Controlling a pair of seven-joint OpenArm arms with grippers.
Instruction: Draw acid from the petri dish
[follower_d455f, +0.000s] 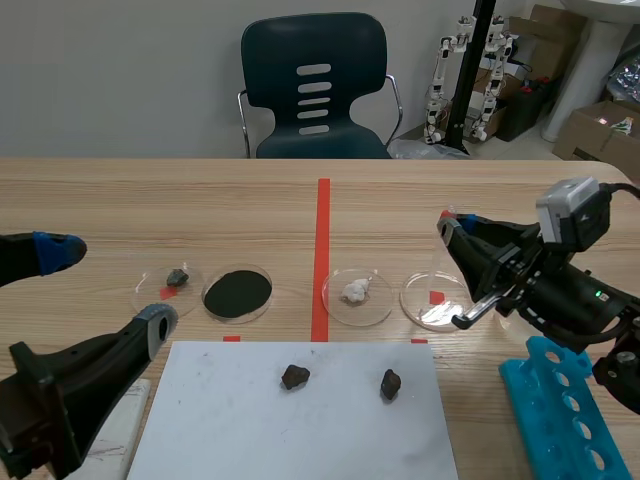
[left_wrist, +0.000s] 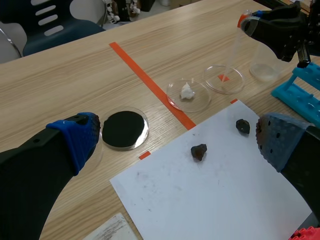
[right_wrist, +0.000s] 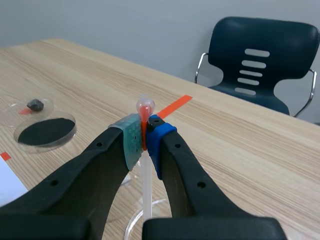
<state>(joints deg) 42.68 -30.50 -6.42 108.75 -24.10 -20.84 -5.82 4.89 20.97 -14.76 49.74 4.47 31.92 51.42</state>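
The wooden table (follower_d455f: 200, 200) carries a white paper sheet (follower_d455f: 300, 430) nearest the robot, with a row of four dishes at its twelve o'clock. The left gripper (follower_d455f: 105, 288) hangs released, fingers wide, at nine o'clock of the sheet. The right gripper (right_wrist: 145, 134) is clenched on a pipette (right_wrist: 145, 107) across its orange bulb. The stem points down into the clear petri dish (follower_d455f: 425, 312), at three o'clock of the dish with a white lump (follower_d455f: 356, 291). The draw itself seems in hand. With the bulb apparently pinched, the next move calls for easing the squeeze, tip held low. The dish is shallow and glassy; its liquid barely shows.
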